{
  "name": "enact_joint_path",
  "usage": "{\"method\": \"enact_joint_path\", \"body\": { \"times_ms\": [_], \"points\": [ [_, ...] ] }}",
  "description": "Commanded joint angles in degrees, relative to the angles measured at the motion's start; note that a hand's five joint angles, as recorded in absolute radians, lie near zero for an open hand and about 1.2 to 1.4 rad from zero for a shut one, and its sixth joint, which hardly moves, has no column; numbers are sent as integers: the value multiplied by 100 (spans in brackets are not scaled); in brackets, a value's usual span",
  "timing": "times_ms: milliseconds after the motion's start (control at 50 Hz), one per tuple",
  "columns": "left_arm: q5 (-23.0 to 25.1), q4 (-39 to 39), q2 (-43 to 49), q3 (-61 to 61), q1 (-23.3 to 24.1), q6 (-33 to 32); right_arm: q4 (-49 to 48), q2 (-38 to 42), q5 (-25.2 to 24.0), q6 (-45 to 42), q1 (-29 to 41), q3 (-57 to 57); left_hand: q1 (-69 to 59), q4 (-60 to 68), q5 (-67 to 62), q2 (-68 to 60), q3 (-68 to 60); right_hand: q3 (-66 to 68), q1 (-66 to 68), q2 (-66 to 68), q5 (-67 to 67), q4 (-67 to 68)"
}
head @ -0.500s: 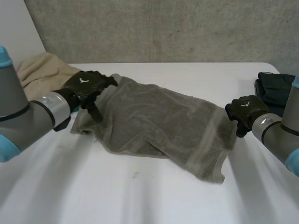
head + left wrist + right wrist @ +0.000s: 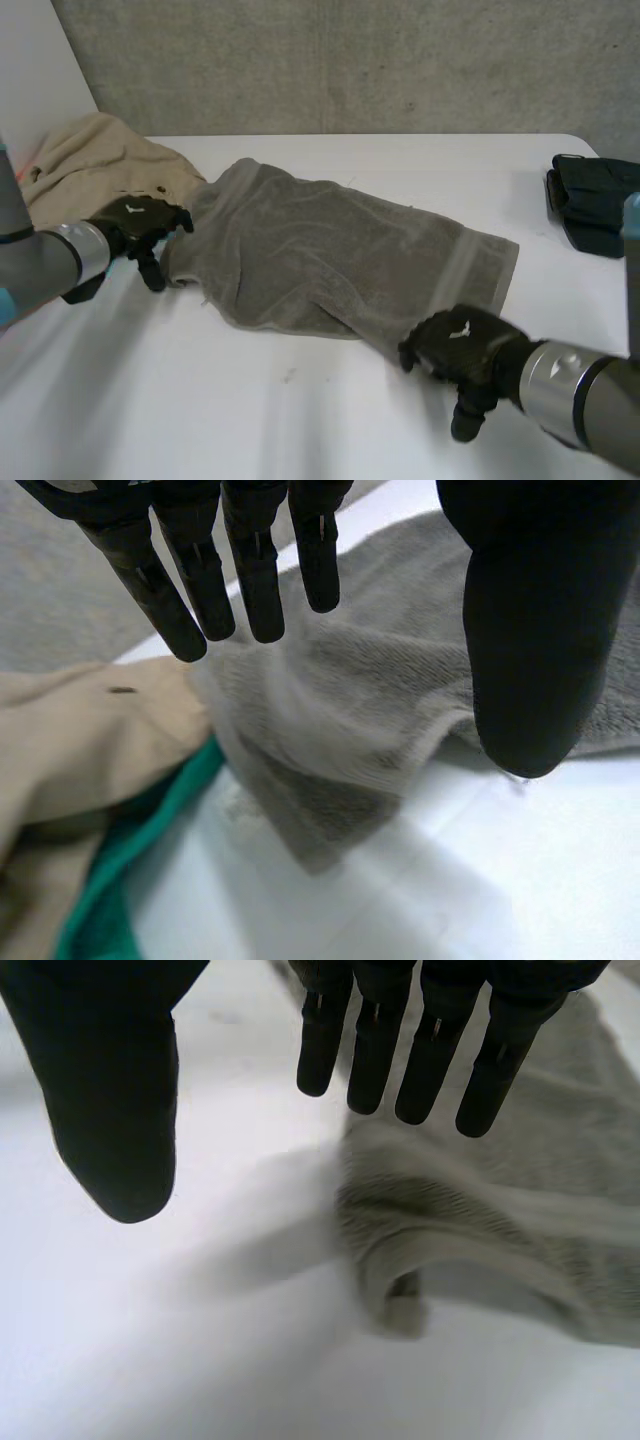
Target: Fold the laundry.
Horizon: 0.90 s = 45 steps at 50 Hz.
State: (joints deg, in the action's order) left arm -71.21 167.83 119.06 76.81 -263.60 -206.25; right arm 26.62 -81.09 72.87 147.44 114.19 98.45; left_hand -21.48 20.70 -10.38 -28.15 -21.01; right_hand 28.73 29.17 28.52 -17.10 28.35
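— how far is the folding judged to be?
— barely begun. on the table (image 2: 300,430) the towel (image 2: 330,260) is seen spread out and rumpled, with no clean fold made in it. a beige cloth (image 2: 90,150) is heaped at its left end, and a dark bundle (image 2: 590,200) lies well apart at the right.
— and the hands?
— the left hand (image 2: 140,222) is held wide at the towel's left corner, the right hand (image 2: 460,345) wide at its near right corner. nothing is gripped. grasping, folding and the other pieces are left.
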Motion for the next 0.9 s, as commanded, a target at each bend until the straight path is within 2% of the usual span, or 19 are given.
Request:
{"method": "enact_joint_path", "body": {
  "times_ms": [20,320,480,600,780,880,900],
  "points": [
    [29,171,407,-201,151,5,-860,462,306,-49,191,465,168,-90,58,835,121,78,35,99,-242,116],
    [-51,197,776,-491,380,-47,-2740,1235,1009,-57,-63,193,-572,650,-682,95,-618,263,220,284,-427,301],
    [-112,268,776,-474,415,-38,-3277,1693,1159,-198,-213,-212,-908,986,-1018,-241,-955,649,606,671,-813,688],
    [-200,312,812,-448,459,-74,-3769,2114,1176,-400,-222,-440,-1648,1726,-1758,-981,-1695,768,725,789,-931,806],
    [-376,347,856,-439,468,-337,-3972,2545,1212,-550,-274,-616,-2017,2095,-2127,-1350,-2064,835,792,856,-998,873],
    [-385,408,856,-439,468,-346,-4068,2580,1168,-550,-345,-651,-3848,3926,-3958,-3181,-3895,2479,2436,2500,-2642,2517],
    [-385,461,864,-430,476,-337,-4121,2581,1168,-541,-362,-677,-4535,4613,-4645,-3868,-4582,4498,4455,4520,-4662,4537]
  ]
}}
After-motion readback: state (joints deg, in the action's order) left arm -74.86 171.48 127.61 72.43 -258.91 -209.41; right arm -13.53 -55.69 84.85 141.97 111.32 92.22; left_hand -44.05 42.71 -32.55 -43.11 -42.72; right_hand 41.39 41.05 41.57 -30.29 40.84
